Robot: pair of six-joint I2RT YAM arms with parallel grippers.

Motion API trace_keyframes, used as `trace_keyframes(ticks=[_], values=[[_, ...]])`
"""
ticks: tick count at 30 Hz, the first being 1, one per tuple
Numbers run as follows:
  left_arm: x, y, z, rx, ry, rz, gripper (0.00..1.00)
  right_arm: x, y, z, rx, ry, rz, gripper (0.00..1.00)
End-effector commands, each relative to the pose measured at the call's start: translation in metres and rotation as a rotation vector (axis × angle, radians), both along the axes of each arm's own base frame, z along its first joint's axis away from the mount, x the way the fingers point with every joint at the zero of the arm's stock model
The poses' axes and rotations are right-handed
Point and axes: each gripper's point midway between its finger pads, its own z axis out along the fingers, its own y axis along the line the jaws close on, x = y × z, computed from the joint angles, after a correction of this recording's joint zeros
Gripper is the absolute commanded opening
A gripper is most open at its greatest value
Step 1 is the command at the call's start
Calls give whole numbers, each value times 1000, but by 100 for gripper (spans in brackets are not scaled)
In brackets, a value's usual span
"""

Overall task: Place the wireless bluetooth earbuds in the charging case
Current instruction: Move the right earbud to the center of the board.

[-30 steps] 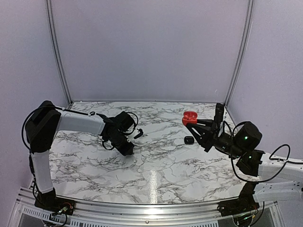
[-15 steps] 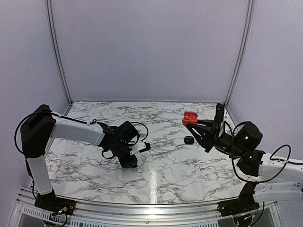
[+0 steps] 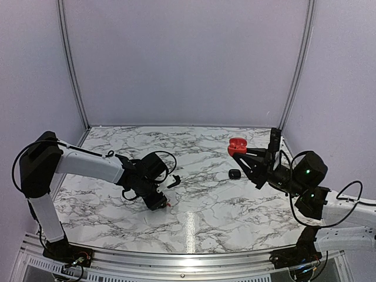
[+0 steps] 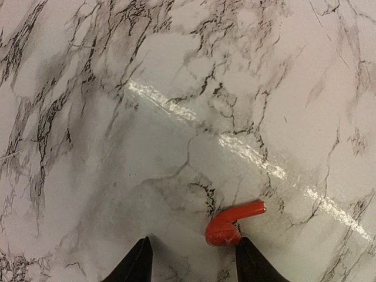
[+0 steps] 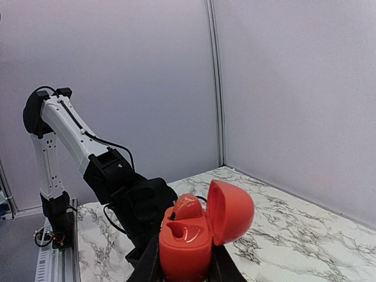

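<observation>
Left gripper (image 4: 194, 262) part-open, empty; red earbud (image 4: 226, 226) lies on table (image 4: 117, 117) between its tips; right gripper (image 5: 183, 265) clamps opened red case (image 5: 188, 235).

Both arms wear the same livery; the left arm (image 3: 88, 160) has smooth white tube-like links between bulky black joints; the right arm (image 3: 346, 212) is white too, with a small green light (image 3: 305, 172) glowing on its rounded black joint; thin black cables (image 3: 166, 157) loop loose by the wrists; the left gripper (image 4: 192, 267) has two black pointed fingers (image 4: 138, 265); the bases (image 3: 63, 249) are black.
</observation>
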Motion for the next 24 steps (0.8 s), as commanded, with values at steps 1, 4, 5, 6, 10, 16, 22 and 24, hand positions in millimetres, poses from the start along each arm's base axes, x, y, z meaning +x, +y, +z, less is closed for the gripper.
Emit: trace_keyframes(ticks=[1, 4, 5, 6, 10, 16, 22, 24], values=[[7, 26, -13, 80, -35, 95, 48, -1, -2, 8, 14, -3, 1, 0], [13, 20, -11, 56, -54, 112, 44, 0, -3, 7, 13, -3, -3, 0], [17, 20, -10, 61, -70, 124, 42, 0, -3, 8, 14, -5, -5, 0], [21, 20, -10, 63, -78, 135, 41, 0, -3, 8, 15, -6, -5, 0], [36, 20, -12, 73, -114, 168, 34, 0, -2, 8, 13, -7, -4, 0], [50, 14, -1, 33, -145, 182, 30, 0, -1, 8, 9, -4, 0, 0], [43, 9, 32, -57, -137, 181, 35, 1, -2, 6, -2, 2, -5, 0], [37, 1, 42, -84, -95, 152, 36, 1, -1, 4, -6, 7, -3, 0]])
